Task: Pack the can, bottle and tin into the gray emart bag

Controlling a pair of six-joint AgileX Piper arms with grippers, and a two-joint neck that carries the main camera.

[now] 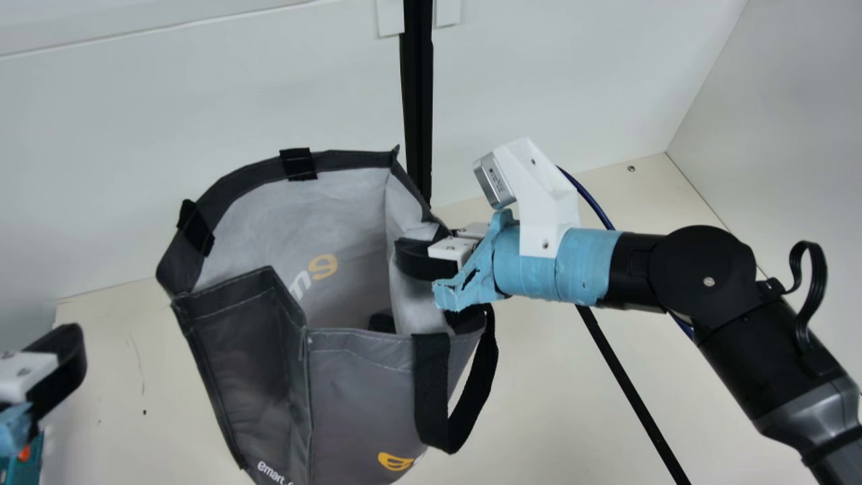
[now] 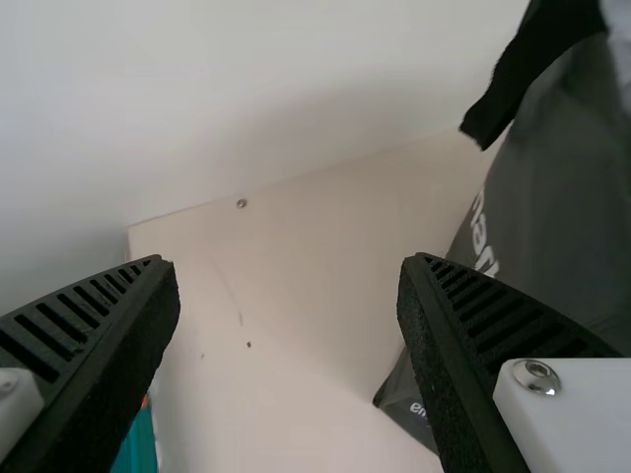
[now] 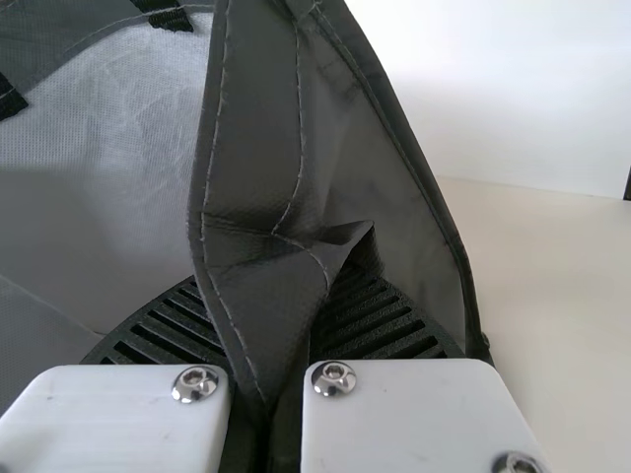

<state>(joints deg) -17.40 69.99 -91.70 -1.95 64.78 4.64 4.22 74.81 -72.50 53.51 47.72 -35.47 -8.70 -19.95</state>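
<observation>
In the main view my right gripper (image 1: 438,259) is shut on the right-hand rim of the gray emart bag (image 1: 363,377), whose mouth gapes upward. The right wrist view has the bag's folded edge (image 3: 258,286) pinched between the ribbed fingers of my right gripper (image 3: 268,370). Over at the main view's left edge is part of my left gripper (image 1: 64,364), apart from the bag. Seen from its own wrist, my left gripper (image 2: 286,296) is open with nothing between its fingers, the bag (image 2: 562,197) beyond one of them. Something small and dark lies inside the bag; I cannot tell what.
A teal object (image 1: 34,461) with an orange spot is partly visible at the main view's lower left, below my left gripper. The cream table (image 1: 559,417) runs back to white walls, and a black post (image 1: 417,101) stands behind the bag.
</observation>
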